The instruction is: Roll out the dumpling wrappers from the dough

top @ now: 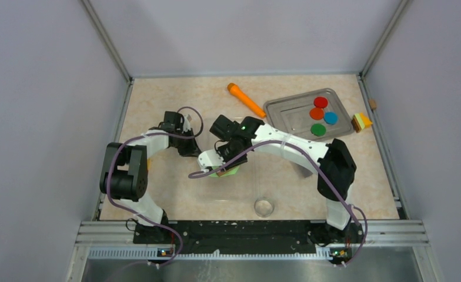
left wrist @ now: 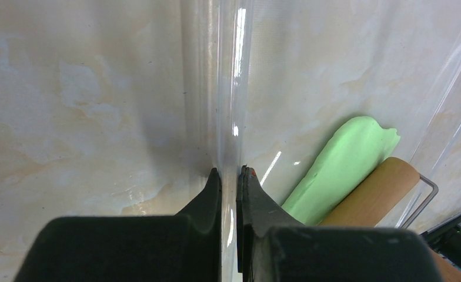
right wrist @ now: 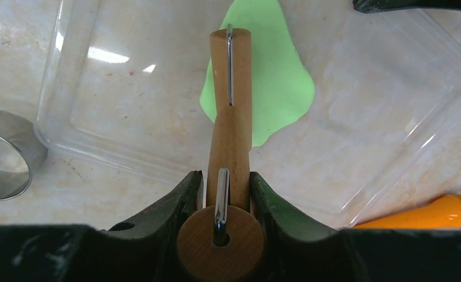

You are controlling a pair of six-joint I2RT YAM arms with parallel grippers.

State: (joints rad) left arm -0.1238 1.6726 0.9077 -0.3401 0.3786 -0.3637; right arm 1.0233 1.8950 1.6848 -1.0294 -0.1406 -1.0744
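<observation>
The dough point(top: 230, 171) is a flattened light lime-green sheet lying inside a clear plastic tray point(right wrist: 128, 88). My right gripper point(right wrist: 226, 176) is shut on the handle of a wooden roller point(right wrist: 231, 88), whose barrel rests on the dough point(right wrist: 275, 76). My left gripper point(left wrist: 229, 171) is shut on the tray's clear wall point(left wrist: 228, 88), with the dough point(left wrist: 340, 170) and the roller point(left wrist: 372, 197) to its right. In the top view the left gripper point(top: 191, 148) and the right gripper point(top: 219, 160) are close together at the table's middle. No lime-green wrappers show.
A metal ring cutter point(top: 264, 207) stands near the front edge and also shows in the right wrist view point(right wrist: 4, 155). An orange tool point(top: 246, 100) lies at the back. A metal tray point(top: 287, 111) at the back right holds red, orange, blue and darker green discs. A small coloured block point(top: 361, 121) sits beside it.
</observation>
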